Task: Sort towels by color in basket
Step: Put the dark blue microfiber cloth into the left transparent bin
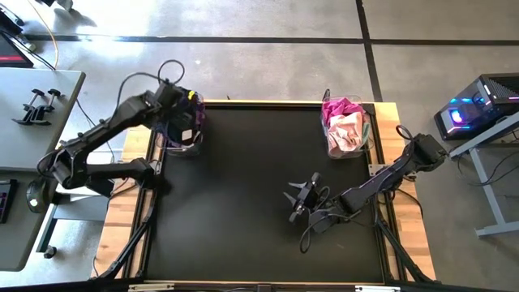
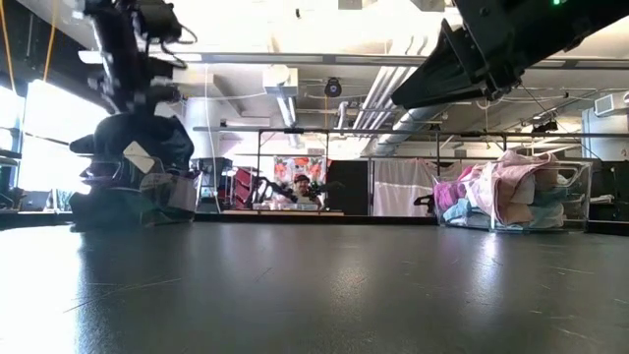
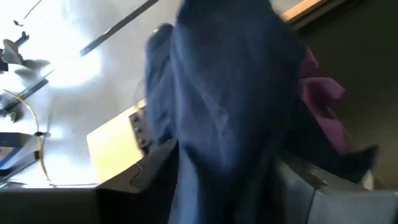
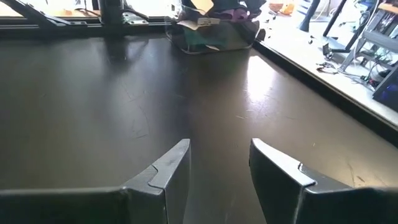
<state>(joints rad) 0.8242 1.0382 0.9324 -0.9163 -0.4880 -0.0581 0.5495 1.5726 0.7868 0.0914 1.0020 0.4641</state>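
My left gripper hangs over the clear left basket at the table's far left, which holds dark towels. In its wrist view a navy towel fills the space between its spread fingers, above a purple towel. The low view shows a dark heap with a white tag on top of that basket. The right basket at the far right holds magenta and peach-pink towels. My right gripper hovers open over the black mat, with nothing between its fingers. My left gripper's fingers stand apart on either side of the navy towel's bunched middle, coming at it slanting down from above. The cloth hangs slack between them toward the basket. I cannot tell whether a finger touches it.
The black mat lies bare between the two baskets. Wooden table edges frame it. A grey desk with clamps stands to the left and a lit computer to the right. A person sits far behind the table.
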